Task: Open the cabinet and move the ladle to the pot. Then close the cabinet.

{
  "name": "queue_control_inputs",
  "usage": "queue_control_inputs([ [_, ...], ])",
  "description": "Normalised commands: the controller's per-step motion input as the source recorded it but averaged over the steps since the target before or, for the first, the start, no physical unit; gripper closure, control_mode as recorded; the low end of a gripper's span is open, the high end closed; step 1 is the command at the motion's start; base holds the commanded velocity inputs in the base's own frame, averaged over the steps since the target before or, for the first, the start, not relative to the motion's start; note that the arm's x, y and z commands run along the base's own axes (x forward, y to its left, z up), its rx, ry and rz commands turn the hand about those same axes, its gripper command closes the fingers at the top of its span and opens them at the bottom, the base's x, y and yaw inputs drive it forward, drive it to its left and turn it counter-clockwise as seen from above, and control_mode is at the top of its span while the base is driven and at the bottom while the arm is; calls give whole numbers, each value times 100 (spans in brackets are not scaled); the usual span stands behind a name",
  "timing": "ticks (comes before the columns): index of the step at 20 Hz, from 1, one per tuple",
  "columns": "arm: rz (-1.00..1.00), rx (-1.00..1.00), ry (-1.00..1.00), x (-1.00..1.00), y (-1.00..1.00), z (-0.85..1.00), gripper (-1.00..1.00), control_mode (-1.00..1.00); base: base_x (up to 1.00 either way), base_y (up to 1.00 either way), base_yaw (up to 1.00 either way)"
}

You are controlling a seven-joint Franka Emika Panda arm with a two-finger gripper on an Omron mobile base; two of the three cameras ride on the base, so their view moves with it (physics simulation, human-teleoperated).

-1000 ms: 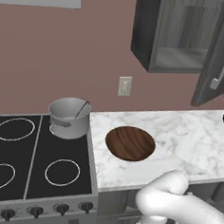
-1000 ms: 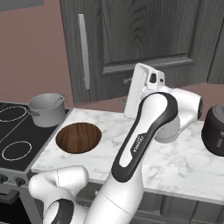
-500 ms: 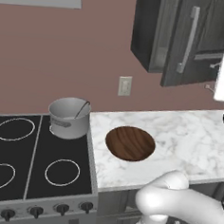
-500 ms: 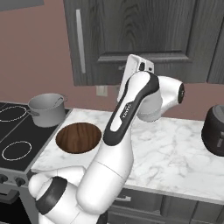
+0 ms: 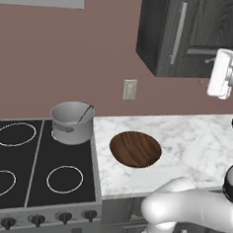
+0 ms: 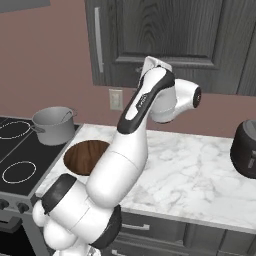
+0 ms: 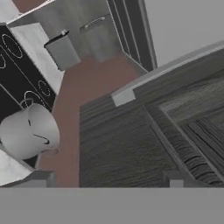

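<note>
The silver pot stands on the stove's back right burner. The ladle rests inside it, its thin dark handle leaning on the rim and its bowl hidden. The dark grey cabinet hangs above the counter with its door flush against the frame and its silver bar handle upright. My gripper hovers in front of the cabinet door's lower edge, open, with nothing between its fingers. The right base view shows the pot, the ladle and the cabinet. In the hand view the pot lies beside the cabinet.
A round brown wooden disc lies on the marble counter next to the stove. A dark round appliance stands at the counter's right end. A wall outlet sits under the cabinet.
The cabinet door has swung from open to flush with the frame. My hand has moved forward with the door, pushing it shut.
</note>
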Motion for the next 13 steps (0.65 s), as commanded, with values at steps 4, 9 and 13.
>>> queue_control_inputs([
  [4, -2, 0, 2, 99, 9, 0, -100, -100, 0, 0, 0],
  [9, -1, 0, 2, 92, 9, 0, -100, -100, 0, 0, 0],
  [13, 0, 0, 1, 62, 0, 0, -100, -100, 0, 0, 0],
])
